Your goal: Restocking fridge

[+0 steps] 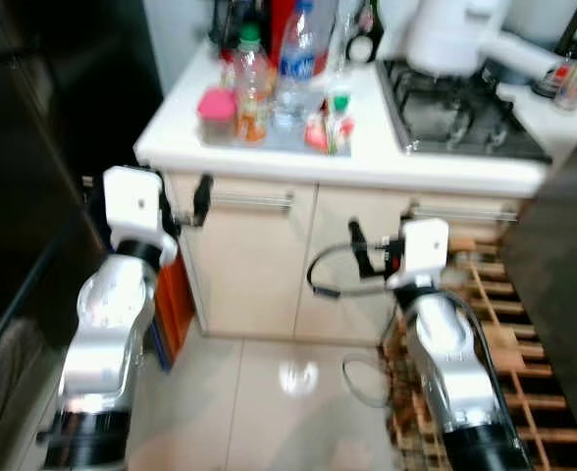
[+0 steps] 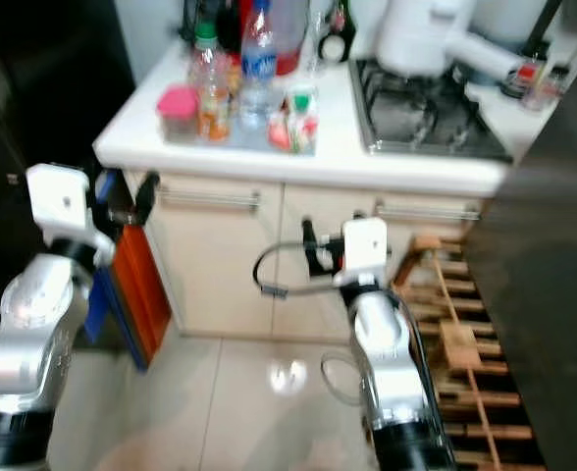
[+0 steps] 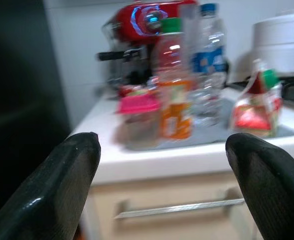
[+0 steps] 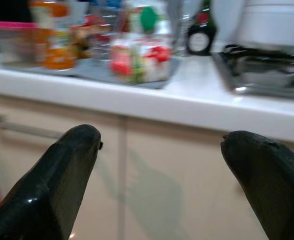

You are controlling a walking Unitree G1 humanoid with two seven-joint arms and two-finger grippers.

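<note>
Both arms are raised before the cabinet, left hand [image 3: 162,185] and right hand [image 4: 159,175] spread, empty. The bottles [image 1: 269,78] crowd a tray [image 1: 269,137] on the table [image 1: 367,162]; a blurred, careless reach could topple them.

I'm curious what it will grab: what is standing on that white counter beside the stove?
On the white counter stand a pink-lidded jar, an orange drink bottle, a clear water bottle and a small red-and-green pack. Things behind them are partly hidden.
</note>
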